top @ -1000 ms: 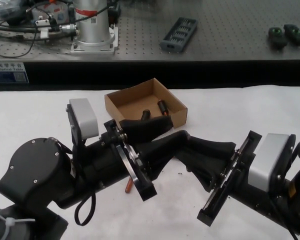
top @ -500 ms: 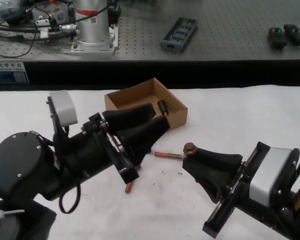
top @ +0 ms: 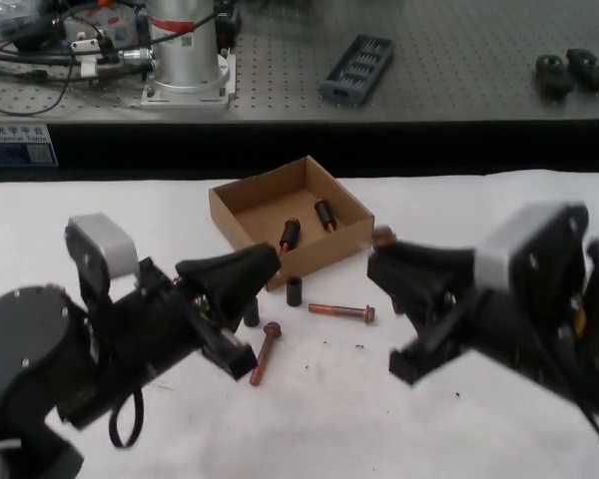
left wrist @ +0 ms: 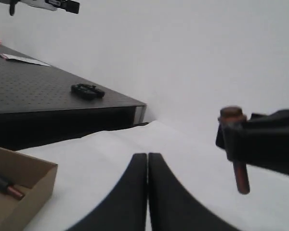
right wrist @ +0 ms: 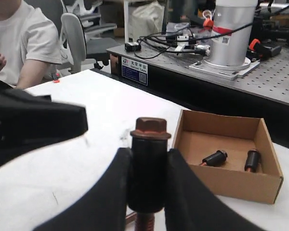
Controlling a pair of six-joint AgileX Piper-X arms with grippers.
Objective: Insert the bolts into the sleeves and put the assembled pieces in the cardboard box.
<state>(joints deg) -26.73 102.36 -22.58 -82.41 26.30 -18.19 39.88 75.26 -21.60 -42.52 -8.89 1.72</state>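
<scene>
Change: pulled apart, bolt now seated.
Your right hand (right wrist: 147,166): clamps black cylindrical sleeve (right wrist: 147,180) carrying copper hex bolt (right wrist: 150,127).
Your left hand (left wrist: 148,178): closed, empty.
Next: brown cardboard box (right wrist: 231,185).

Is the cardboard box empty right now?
No: two assembled pieces lie on the floor of the cardboard box.

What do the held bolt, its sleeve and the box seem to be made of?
Bolt: metal, dull coppery finish, by its reddish-brown hexagonal head. Sleeve: matt black, perhaps plastic or rubber; unclear which. Box: plain brown cardboard, matt walls.
</scene>
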